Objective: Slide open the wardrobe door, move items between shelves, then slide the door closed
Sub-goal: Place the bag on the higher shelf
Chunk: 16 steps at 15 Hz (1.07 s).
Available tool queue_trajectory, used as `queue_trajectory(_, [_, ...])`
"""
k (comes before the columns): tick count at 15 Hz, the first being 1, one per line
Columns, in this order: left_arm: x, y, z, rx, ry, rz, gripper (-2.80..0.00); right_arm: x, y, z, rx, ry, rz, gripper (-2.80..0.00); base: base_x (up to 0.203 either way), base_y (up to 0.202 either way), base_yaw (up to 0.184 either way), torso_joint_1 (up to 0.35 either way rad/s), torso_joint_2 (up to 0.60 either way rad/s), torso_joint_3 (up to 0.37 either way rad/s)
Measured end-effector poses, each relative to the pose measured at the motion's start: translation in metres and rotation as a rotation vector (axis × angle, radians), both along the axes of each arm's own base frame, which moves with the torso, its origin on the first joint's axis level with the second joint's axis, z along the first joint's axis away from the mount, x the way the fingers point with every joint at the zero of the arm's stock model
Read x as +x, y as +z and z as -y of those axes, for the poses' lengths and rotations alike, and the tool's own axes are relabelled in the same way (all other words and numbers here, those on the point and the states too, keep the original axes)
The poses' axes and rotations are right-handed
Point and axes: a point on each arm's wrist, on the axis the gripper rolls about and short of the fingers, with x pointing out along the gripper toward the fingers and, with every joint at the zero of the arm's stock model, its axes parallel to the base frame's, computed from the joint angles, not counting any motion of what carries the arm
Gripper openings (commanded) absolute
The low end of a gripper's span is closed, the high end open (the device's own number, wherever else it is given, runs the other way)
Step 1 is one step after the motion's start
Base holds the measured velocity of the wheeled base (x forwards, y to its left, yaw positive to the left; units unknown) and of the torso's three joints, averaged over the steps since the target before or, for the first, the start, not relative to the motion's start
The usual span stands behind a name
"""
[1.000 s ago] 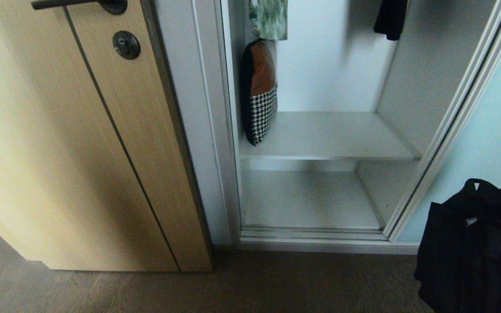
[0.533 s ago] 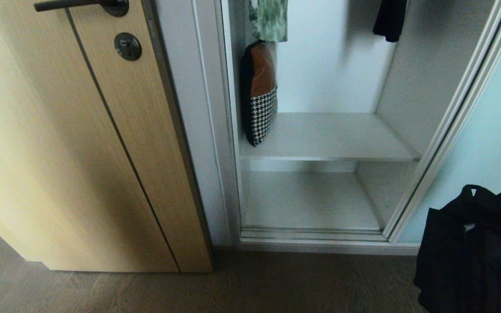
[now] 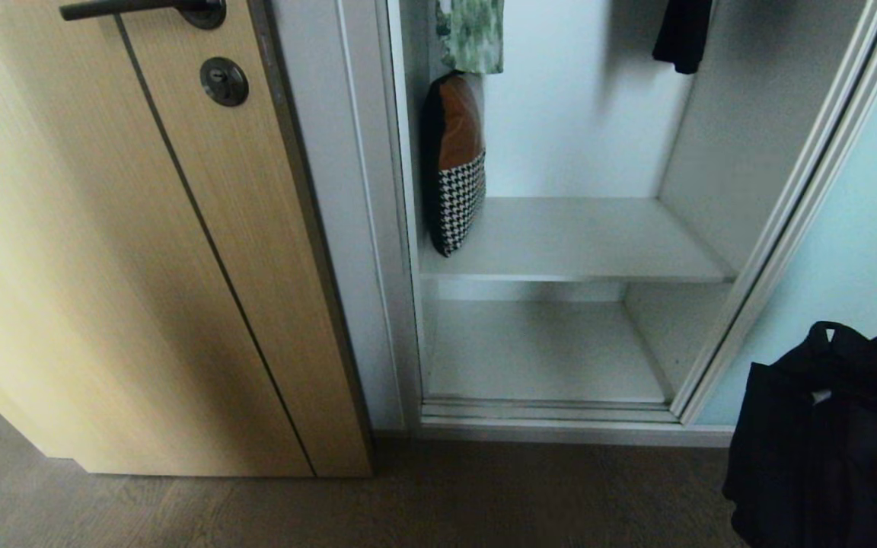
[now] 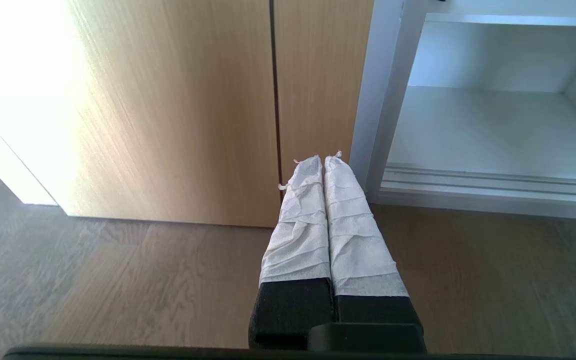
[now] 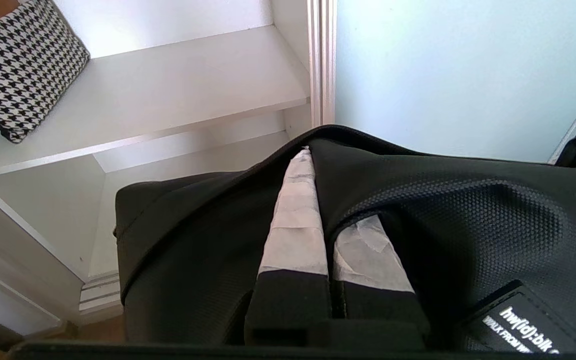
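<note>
Currently the right pincer (image 5: 313, 200) pinches the upright black bag (image 3: 827, 449), handles topmost.

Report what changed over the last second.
The black bag, clamped in the right gripper, sank slightly at the head view's lower right, outside the open wardrobe. The pillow on the upper shelf and the sliding door stayed put.

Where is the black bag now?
The black bag hangs at the head view's lower right, outside the wardrobe, in front of the sliding door, pinched by the right gripper.
</note>
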Motion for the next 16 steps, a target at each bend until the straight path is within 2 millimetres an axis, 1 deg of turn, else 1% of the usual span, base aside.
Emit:
queue_trajectory(2, [0.0000, 0.0000, 0.0000, 0.000, -0.001, 0.000, -2.80, 0.0002, -0.0007, 0.0001, 0.001, 0.000, -0.003, -2.80, 0.040, 0.000, -0.001, 0.001, 0.00, 0.006])
queue_trajectory(3, [0.0000, 0.0000, 0.0000, 0.000, -0.001, 0.000, -2.80, 0.0001, -0.0011, 0.0000, 0.003, 0.000, -0.006, -2.80, 0.163, 0.000, 0.003, 0.002, 0.00, 0.008])
queue_trajectory(5, [0.0000, 0.0000, 0.0000, 0.000, -0.001, 0.000, -2.80, 0.0005, -0.0034, 0.0001, 0.008, 0.003, -0.021, -2.80, 0.199, 0.000, -0.002, 0.007, 0.00, 0.002])
queue_trajectory(16, [0.0000, 0.0000, 0.0000, -0.001, -0.001, 0.000, -2.80, 0.0014, -0.0024, 0.0003, 0.007, 0.005, -0.020, -2.80, 0.195, 0.000, 0.001, 0.004, 0.00, 0.002])
